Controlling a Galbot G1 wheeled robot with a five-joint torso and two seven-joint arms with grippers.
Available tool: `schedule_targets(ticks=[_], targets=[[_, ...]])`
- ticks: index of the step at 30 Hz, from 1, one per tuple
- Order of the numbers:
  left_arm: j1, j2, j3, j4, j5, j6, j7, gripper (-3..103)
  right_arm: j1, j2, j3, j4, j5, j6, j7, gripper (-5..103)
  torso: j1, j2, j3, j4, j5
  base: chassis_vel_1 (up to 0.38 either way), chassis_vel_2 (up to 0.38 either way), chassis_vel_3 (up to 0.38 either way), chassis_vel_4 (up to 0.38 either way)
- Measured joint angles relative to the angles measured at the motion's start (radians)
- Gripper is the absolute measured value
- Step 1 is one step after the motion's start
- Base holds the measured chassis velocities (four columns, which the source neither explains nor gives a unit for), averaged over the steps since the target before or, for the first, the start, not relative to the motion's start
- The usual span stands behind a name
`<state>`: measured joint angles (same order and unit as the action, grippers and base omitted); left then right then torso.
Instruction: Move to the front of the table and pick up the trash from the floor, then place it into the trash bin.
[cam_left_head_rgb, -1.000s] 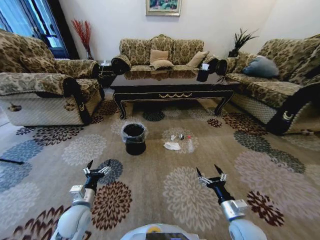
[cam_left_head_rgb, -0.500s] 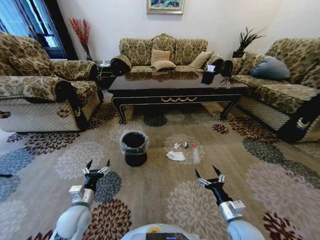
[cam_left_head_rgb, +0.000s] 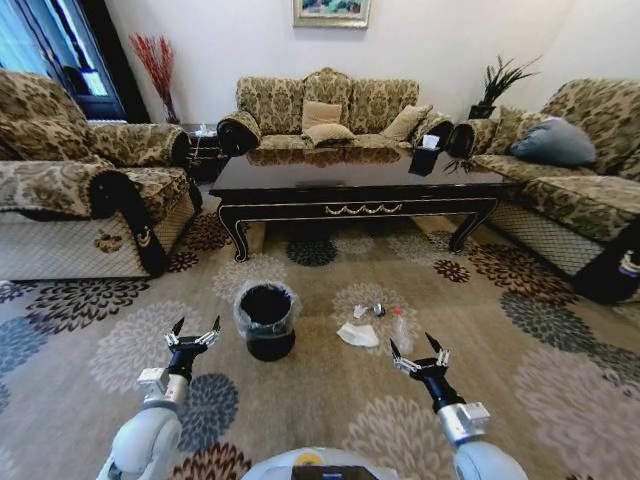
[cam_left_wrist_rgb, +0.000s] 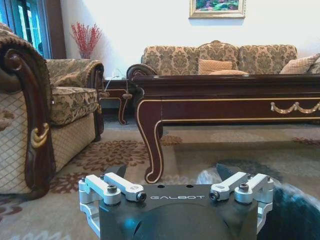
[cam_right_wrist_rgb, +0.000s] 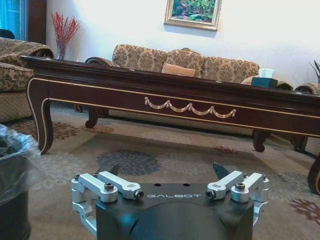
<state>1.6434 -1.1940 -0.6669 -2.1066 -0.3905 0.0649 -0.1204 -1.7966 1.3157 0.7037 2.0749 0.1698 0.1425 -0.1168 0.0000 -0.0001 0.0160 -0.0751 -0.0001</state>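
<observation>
The dark glossy table (cam_left_head_rgb: 355, 185) with gold scrollwork stands ahead on the flowered carpet, also seen low in the left wrist view (cam_left_wrist_rgb: 225, 100) and the right wrist view (cam_right_wrist_rgb: 165, 100). In front of it on the floor lies the trash: a crumpled white paper piece (cam_left_head_rgb: 358, 335), a small silvery wrapper (cam_left_head_rgb: 362, 311) and a clear plastic bottle with a red cap (cam_left_head_rgb: 398, 311). The black trash bin (cam_left_head_rgb: 266, 318) with a clear bag stands left of the scraps. My left gripper (cam_left_head_rgb: 193, 335) hovers open near the bin. My right gripper (cam_left_head_rgb: 418, 353) hovers open just short of the scraps.
Patterned sofas ring the table: one at the left (cam_left_head_rgb: 80, 200), one behind (cam_left_head_rgb: 325, 110), one at the right (cam_left_head_rgb: 580, 170). A black tissue box (cam_left_head_rgb: 428, 160) sits on the table's right end. A small side table (cam_left_head_rgb: 200, 150) stands back left.
The whole picture has shifted: the camera has moved closer to the table, so bin and scraps lie nearer. Both grippers hold the same open pose.
</observation>
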Motion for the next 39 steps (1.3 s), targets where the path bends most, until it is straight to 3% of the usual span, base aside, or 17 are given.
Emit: schedule_targets(ticks=[3, 7, 9, 11, 12, 13, 14, 16, 18, 19, 22, 32, 39], targets=[[-0.011, 0.012, 0.012, -0.011, -0.014, 0.041, -0.013, 100, -0.003, 0.0, -0.002, 0.001, 0.001, -0.001, 0.008, 100, 0.0, 0.0, 0.0, -0.0003, -0.0001, -0.186, 0.171, 0.164, -0.17], [-0.024, 0.054, 0.033, -0.077, -0.037, 0.168, -0.073, 100, -0.001, -0.001, -0.008, 0.003, 0.006, -0.014, 0.025, 100, 0.0, 0.0, 0.0, 0.0, 0.0, -0.116, 0.134, 0.114, -0.106], [-0.03, 0.063, 0.034, -0.081, -0.038, 0.191, -0.085, 100, -0.001, -0.001, -0.009, 0.002, 0.005, -0.014, 0.026, 100, 0.0, 0.0, 0.0, -0.0001, 0.0, -0.06, 0.048, 0.061, -0.042], [-0.05, 0.09, 0.034, -0.095, -0.051, 0.272, -0.111, 100, -0.003, 0.001, -0.011, -0.002, -0.001, -0.014, 0.028, 100, 0.0, 0.0, 0.0, -0.0002, 0.0, 0.0, 0.0, 0.0, 0.0], [-0.05, 0.09, 0.034, -0.095, -0.051, 0.272, -0.111, 100, -0.003, 0.001, -0.011, -0.002, -0.001, -0.014, 0.028, 100, 0.0, 0.0, 0.0, -0.0002, 0.0, 0.0, 0.0, 0.0, 0.0], [-0.063, 0.11, 0.035, -0.109, -0.065, 0.352, -0.129, 100, -0.005, 0.002, -0.012, -0.003, -0.004, -0.013, 0.03, 100, 0.0, 0.0, 0.0, -0.0002, 0.0001, 0.0, 0.0, 0.0, 0.0], [-0.071, 0.118, 0.038, -0.113, -0.081, 0.39, -0.139, 100, -0.005, 0.003, -0.012, -0.004, -0.004, -0.013, 0.031, 100, 0.0, 0.0, 0.0, -0.0001, 0.0002, 0.0, 0.0, 0.0, 0.0], [-0.098, 0.143, 0.062, -0.116, -0.155, 0.472, -0.174, 100, -0.005, 0.002, -0.017, -0.006, -0.005, -0.013, 0.032, 100, 0.0, 0.0, 0.0, -0.0001, 0.0, 0.0, 0.0, 0.0, 0.0], [-0.104, 0.147, 0.068, -0.115, -0.169, 0.486, -0.181, 100, -0.004, 0.002, -0.018, -0.006, -0.005, -0.013, 0.032, 100, 0.0, 0.0, 0.0, -0.0002, 0.0, 0.0, 0.0, 0.0, 0.0], [-0.134, 0.161, 0.086, -0.104, -0.245, 0.547, -0.223, 100, 0.003, -0.002, -0.03, -0.008, -0.006, -0.014, 0.035, 100, 0.0, 0.0, 0.0, -0.0002, 0.0, 0.0, 0.0, 0.0, 0.0], [-0.177, 0.178, 0.109, -0.075, -0.374, 0.625, -0.293, 100, 0.015, -0.012, -0.048, -0.014, -0.005, -0.019, 0.04, 100, 0.0, 0.0, 0.0, -0.0001, 0.0001, 0.0, 0.0, 0.0, 0.0], [-0.356, 0.184, 0.224, 0.06, -0.595, 0.68, -0.389, 100, 0.008, -0.016, -0.046, -0.024, -0.002, -0.017, 0.041, 100, 0.0, 0.0, 0.0, -0.0006, 0.0, 0.0, 0.0, 0.0, 0.0], [-0.379, 0.177, 0.236, 0.117, -0.693, 0.679, -0.42, 100, 0.031, -0.023, -0.077, -0.046, -0.003, -0.022, 0.044, 100, 0.0, 0.0, 0.0, 0.0002, 0.0001, 0.0, 0.0, 0.0, 0.0]])
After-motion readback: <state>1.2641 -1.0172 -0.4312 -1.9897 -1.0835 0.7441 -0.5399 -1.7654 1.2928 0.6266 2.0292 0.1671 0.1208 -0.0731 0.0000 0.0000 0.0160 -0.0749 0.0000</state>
